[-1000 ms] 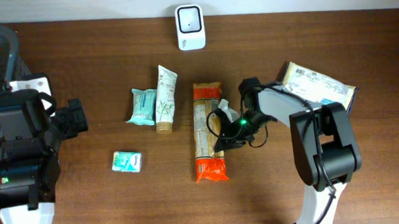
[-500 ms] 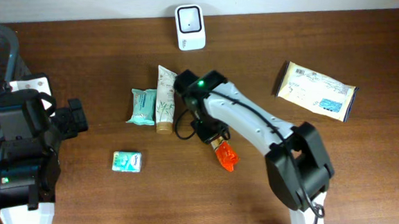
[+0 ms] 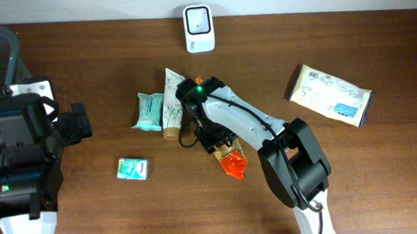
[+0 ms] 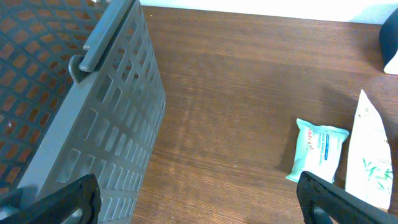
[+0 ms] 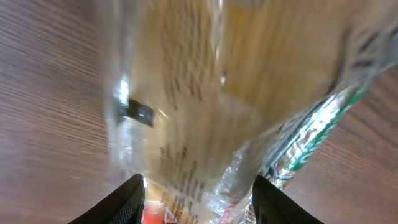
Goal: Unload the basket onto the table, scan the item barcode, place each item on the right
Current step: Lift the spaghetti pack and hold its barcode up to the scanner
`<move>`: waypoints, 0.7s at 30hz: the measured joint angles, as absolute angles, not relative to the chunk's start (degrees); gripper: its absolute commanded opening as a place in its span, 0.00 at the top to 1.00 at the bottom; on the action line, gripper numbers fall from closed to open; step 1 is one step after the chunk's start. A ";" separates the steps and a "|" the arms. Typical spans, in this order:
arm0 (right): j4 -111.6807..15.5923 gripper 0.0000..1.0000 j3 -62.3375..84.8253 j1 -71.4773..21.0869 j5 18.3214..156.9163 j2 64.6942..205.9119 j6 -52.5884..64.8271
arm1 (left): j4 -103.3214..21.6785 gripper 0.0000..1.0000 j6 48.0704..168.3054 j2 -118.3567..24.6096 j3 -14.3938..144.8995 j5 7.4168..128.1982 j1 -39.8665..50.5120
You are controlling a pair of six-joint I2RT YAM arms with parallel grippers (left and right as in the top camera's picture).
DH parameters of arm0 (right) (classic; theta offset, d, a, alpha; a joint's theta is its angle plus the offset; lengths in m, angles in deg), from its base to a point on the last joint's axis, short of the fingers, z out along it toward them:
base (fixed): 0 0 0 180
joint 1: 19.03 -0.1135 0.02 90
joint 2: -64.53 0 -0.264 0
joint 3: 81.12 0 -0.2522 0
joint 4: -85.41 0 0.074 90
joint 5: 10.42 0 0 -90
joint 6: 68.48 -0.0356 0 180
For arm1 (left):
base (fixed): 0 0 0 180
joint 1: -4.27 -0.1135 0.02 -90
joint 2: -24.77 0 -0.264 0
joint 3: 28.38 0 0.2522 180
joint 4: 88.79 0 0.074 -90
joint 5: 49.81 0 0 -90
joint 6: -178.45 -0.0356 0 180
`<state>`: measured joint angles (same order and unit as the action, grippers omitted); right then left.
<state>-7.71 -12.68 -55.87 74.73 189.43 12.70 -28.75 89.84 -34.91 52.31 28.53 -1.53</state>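
Observation:
A long clear pack of spaghetti with orange ends (image 3: 233,164) lies slanted on the table under my right arm, mostly hidden by it. My right gripper (image 3: 218,141) sits over its middle. In the right wrist view the blurred pack (image 5: 205,106) fills the space between the gripper's (image 5: 200,199) fingers, which stand apart. The white scanner (image 3: 198,28) stands at the table's back edge, well apart from the pack. My left gripper (image 3: 80,121) rests at the far left, open and empty (image 4: 199,202).
A white tube (image 3: 171,104) and a teal wipes pack (image 3: 149,111) lie just left of the right arm. A small teal pack (image 3: 133,168) lies nearer the front. A beige packet (image 3: 331,94) sits at the right. A grey basket (image 4: 93,124) stands beside the left gripper.
The right arm swung left from the table's middle right toward the tube, dragging and turning the spaghetti pack. Its jaws, shut on the pack before, still grip it. The left arm has not moved.

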 measured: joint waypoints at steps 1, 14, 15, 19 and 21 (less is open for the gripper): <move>-7.27 0.03 -14.69 -55.63 75.15 189.37 12.50 | -28.75 0.01 89.82 -34.91 52.31 28.53 -1.53; -14.20 0.01 -4.22 -39.72 101.36 185.54 28.96 | -28.66 0.01 89.82 -34.91 52.31 28.53 -1.53; -15.55 0.01 -2.27 -40.40 102.08 185.54 29.24 | -28.64 0.01 89.82 -34.91 52.31 28.53 -1.53; -18.11 0.16 0.20 -41.31 104.72 185.30 29.46 | -28.64 0.01 89.84 -34.91 52.31 28.53 -1.53; -19.62 0.42 0.72 -41.31 104.94 185.10 29.51 | -28.61 0.01 89.84 -34.91 52.31 28.53 -1.53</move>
